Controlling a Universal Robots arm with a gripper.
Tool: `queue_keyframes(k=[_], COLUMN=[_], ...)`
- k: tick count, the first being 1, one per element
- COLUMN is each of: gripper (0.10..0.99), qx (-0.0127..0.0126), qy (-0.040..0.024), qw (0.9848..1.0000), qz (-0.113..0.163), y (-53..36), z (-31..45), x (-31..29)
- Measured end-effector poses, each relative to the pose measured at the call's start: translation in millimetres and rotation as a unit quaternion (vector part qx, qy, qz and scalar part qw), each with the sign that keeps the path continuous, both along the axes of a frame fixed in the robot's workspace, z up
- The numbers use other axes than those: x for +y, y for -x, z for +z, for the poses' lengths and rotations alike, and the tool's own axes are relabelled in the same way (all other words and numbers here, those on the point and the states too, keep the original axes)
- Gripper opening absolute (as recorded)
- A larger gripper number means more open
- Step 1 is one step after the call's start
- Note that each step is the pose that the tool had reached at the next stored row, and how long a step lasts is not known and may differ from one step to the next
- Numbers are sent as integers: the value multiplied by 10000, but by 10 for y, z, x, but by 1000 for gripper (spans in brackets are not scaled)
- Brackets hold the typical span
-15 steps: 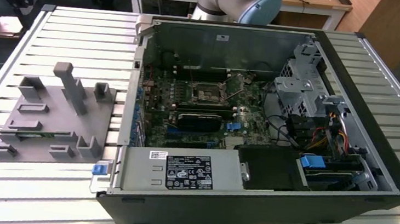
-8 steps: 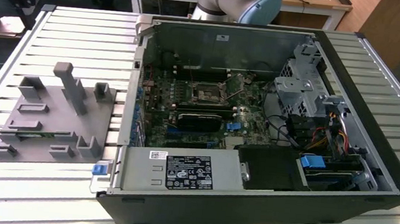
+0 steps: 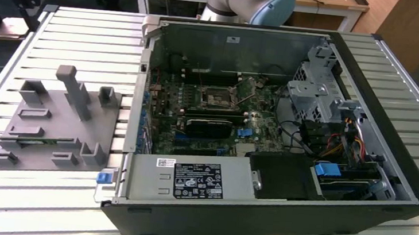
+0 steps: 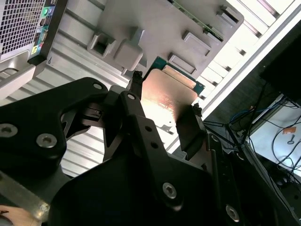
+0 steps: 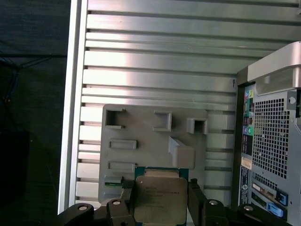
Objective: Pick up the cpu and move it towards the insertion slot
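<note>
While gripper [image 5: 160,197] clasps cpu [image 5: 159,200], fixture [image 5: 141,141] below (grey)

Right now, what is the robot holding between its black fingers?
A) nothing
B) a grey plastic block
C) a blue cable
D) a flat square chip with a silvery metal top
D: in both wrist views the flat square chip with a silvery metal top sits between the two black fingers, held above the grey plastic fixture plate.
</note>
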State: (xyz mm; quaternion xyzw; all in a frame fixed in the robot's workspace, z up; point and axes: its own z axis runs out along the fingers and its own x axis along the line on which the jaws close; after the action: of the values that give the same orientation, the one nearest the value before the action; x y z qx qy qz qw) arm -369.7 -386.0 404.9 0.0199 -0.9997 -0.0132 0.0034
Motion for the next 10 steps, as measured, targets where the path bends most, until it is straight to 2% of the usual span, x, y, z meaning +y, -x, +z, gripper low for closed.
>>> queue_keyframes(k=[10], gripper=[541], qx=[0], qy=[0], qw=[10000], qz=[0], y=[-36], z=[0], x=[0])
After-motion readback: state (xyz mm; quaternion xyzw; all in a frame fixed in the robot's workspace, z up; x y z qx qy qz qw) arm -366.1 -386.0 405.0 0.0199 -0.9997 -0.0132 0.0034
